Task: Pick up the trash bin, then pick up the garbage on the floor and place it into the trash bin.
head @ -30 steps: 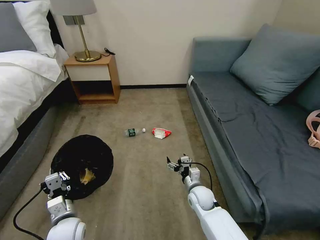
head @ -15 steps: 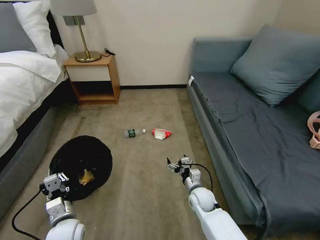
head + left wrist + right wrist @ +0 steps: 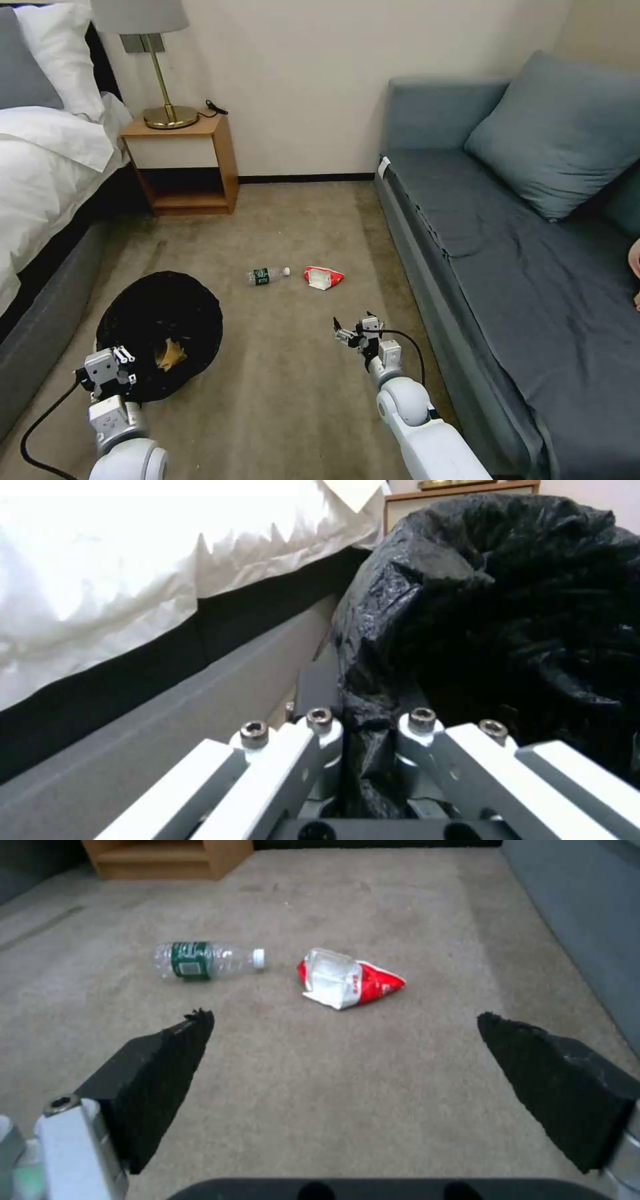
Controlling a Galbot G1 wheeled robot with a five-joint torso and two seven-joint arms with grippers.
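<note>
While the left gripper (image 3: 123, 355) pinches a fold of black bag at the near rim of the bin (image 3: 159, 333), the right gripper (image 3: 349, 328) hangs over bare carpet (image 3: 287, 387) with its jaws spread wide and nothing between them. In the left wrist view, crumpled plastic of the bin (image 3: 493, 620) is squeezed between the closed fingers (image 3: 320, 730), and the grey bed base (image 3: 167, 720) runs just beside it. A gold-brown wrapper (image 3: 171, 354) lies inside the bin. Ahead of the right gripper, well apart from it, the bottle (image 3: 267, 275) lies on its side with its white cap toward the snack bag (image 3: 323, 277); the two are near each other, not touching. The right wrist view shows the bottle (image 3: 207, 960) and snack bag (image 3: 348, 979) beyond the two black pads (image 3: 160, 1060). The sofa (image 3: 520, 267) stands along the right, the nightstand (image 3: 183, 163) against the far wall.
</note>
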